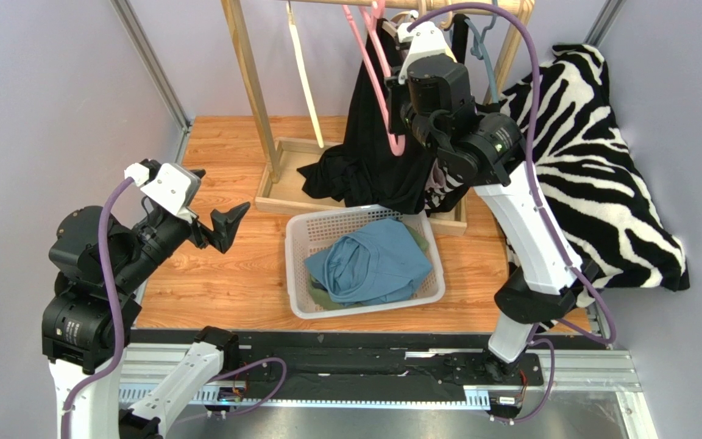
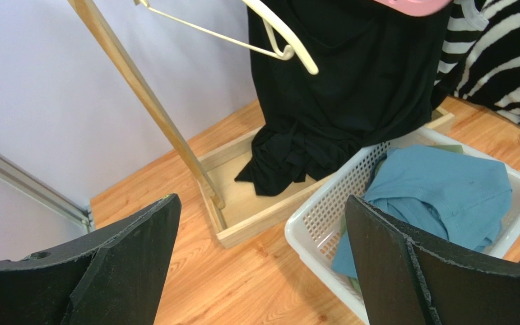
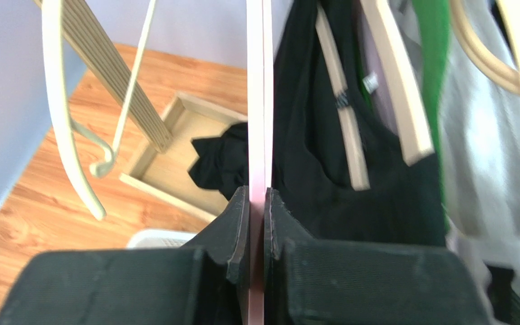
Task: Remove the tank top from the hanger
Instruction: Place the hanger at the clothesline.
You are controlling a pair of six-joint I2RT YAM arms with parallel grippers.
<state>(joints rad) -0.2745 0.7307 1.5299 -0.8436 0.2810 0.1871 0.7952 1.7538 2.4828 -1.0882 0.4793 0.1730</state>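
At rack (image 1: 252,91) | right gripper (image 3: 257,202) pinching pink hanger (image 3: 258,101) | tank top (image 1: 355,165) just beside

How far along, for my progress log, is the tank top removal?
Done: right gripper shut on the pink hanger. In hand: the black tank top appears draped on it, bottom pooled in the rack base. Remaining: pulling it free; left gripper is open, apart from it.

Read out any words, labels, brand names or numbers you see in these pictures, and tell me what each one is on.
No text is readable in any view.
One small white tag among the hanging clothes, right wrist view: too blurred to read.
No print shows on the pink hanger, black tank top or white basket.
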